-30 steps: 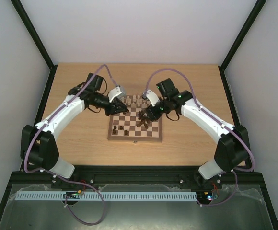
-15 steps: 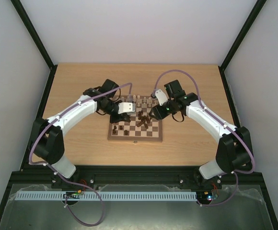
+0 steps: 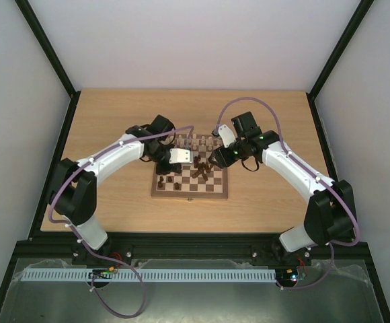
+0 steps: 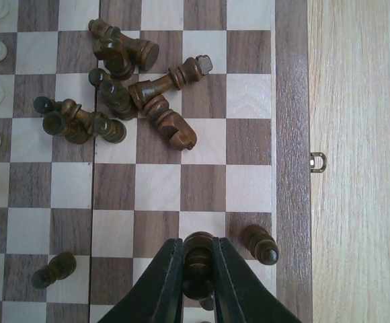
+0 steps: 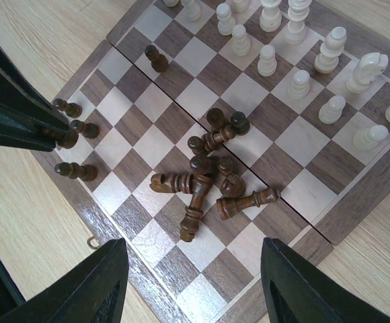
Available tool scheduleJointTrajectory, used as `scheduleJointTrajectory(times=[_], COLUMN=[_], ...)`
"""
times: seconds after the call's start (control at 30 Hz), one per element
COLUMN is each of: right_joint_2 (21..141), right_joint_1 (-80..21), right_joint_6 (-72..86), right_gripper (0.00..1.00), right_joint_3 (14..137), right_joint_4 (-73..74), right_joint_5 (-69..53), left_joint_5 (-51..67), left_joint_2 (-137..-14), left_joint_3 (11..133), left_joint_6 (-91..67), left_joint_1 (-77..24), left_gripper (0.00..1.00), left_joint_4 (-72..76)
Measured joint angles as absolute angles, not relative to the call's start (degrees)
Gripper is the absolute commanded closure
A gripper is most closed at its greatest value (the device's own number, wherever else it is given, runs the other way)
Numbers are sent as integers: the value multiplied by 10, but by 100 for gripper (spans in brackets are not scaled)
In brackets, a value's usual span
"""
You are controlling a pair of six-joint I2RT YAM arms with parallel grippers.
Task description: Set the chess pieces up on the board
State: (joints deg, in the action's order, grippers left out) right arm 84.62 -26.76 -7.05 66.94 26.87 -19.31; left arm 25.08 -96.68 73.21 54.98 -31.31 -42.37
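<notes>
At the bottom of the left wrist view, your left gripper has its two black fingers pinched narrowly on a dark brown chessman. It is round-headed like a pawn, though its kind is hard to call from above. That piece is over the second row of squares in from the border of the board, on the side that carries the small metal latch. Whether its base touches the wood you cannot tell from these views. Just beside it, on a dark square against the border, a dark pawn appears to stand upright. Another dark pawn stands well apart, toward the middle rows.

Your right gripper hangs above the board with its fingers spread wide and nothing between them. Below it in the right wrist view lies the heap of dark pieces, tipped on their sides across several central squares, some touching or crossing one another. Beyond the heap, the cream pieces stand upright in two rows along the far side, with a cream knight near the corner.

From the overhead camera, both arms reach in over the board from either side. Your left arm is low over its near-left part and your right arm is over its right half. The board itself lies around the middle of the wooden table.
</notes>
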Motion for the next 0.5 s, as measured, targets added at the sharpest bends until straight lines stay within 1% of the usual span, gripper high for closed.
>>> scheduleJointTrajectory(times=[0.5], right_joint_2=[846], right_joint_1=[-268], right_joint_6=[-72], right_gripper=[45], right_joint_3=[664], right_joint_4=[267], right_joint_5=[-193], left_joint_5=[209], left_joint_2=[-1008], left_joint_3=[724], left_joint_6=[551], left_joint_1=[-339], left_gripper=[86], left_joint_4=[-411])
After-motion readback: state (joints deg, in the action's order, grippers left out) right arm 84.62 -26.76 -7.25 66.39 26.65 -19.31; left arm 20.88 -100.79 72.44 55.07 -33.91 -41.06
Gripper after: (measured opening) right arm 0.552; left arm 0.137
